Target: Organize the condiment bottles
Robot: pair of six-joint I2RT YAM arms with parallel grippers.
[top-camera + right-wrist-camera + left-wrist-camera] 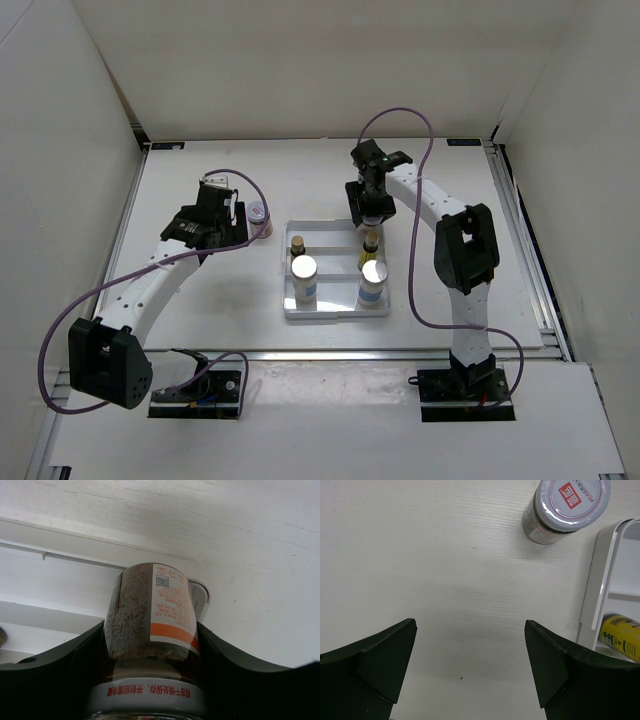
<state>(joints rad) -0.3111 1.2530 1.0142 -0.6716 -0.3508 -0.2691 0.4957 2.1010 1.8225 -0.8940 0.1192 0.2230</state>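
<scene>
- Right wrist: nearest the lens is the white, red-lettered lid of the gripped jar (135, 605). Its brown-speckled glass body runs away toward the far corner of the tray (75, 545). The right gripper (150, 630) has its black fingers (70, 670) pressed against both sides of the jar, just past the lid. Whether the base touches the tray I cannot tell.
- Handling, as a judgement: the jar looks rigid, smooth and probably light, so slipping is a greater risk than crushing, and a drop could crack it. The best hold seems to be across the body just under the lid, where the wider lid acts as a stop.
- Left wrist: the left gripper (470, 625) is spread wide over the bare table (445, 555), with nothing between its fingers. Up and to the right, the free jar (567, 505) stands upright on the table, just outside the tray rim (600, 580). A tiny yellow-labelled bottle (622, 637) sits inside the tray.
- Top external: the tray (330, 235) lies between the arms.
  - The left white cylinder (304, 268) and the right white cylinder (372, 272) stand in its near part.
  - The tiny yellow-labelled bottle (297, 243) stands behind the left one.
  - The free jar (258, 212) sits between the left gripper (228, 228) and the tray.
  - The right gripper (368, 220) hangs over the tray's far right corner.
</scene>
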